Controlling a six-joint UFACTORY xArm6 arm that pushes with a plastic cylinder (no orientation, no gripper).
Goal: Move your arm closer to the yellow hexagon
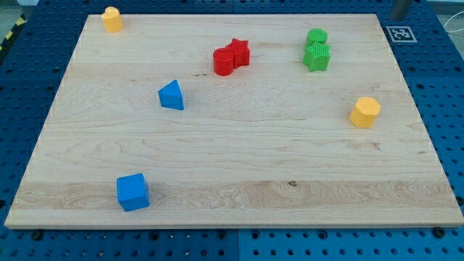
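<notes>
The yellow hexagon (365,112) stands on the wooden board (239,159) near its right edge, about halfway up. A second yellow block (112,19), its shape unclear, sits at the board's top left corner. My tip does not show clearly. A short grey piece (400,9) pokes in at the view's top edge, just beyond the board's top right corner and far above the yellow hexagon. I cannot tell whether it is my rod.
A red cylinder (224,62) touches a red star (238,51) at top centre. A green cylinder (316,36) touches a green star (317,57) at top right. A blue triangle (172,96) lies left of centre and a blue cube (133,192) at bottom left. A marker tag (399,33) is at the corner.
</notes>
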